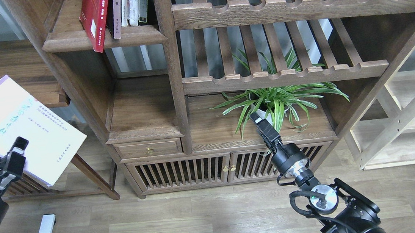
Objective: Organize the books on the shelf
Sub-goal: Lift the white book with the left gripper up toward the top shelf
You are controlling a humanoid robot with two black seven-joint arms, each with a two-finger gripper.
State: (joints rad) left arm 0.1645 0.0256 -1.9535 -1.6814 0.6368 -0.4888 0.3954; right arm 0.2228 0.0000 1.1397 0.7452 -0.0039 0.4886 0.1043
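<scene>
A thick white-lavender book (22, 126) is held tilted at the far left, in front of the low brown table, with my left gripper (18, 145) shut on its near edge. On the shelf (104, 38) at top left, a bright red book (95, 17) leans with its lower corner over the front edge, and a dark maroon book (117, 15) stands just right of it. My right gripper (256, 118) points forward in front of the potted plant, its fingers seen end-on and dark.
Thin pale-spined books (134, 5) stand right of the maroon one. A spider plant (274, 102) in a white pot sits on the lower cabinet (182, 168). Slatted racks (283, 73) fill the right side. A pale wood rack (402, 124) stands at far right.
</scene>
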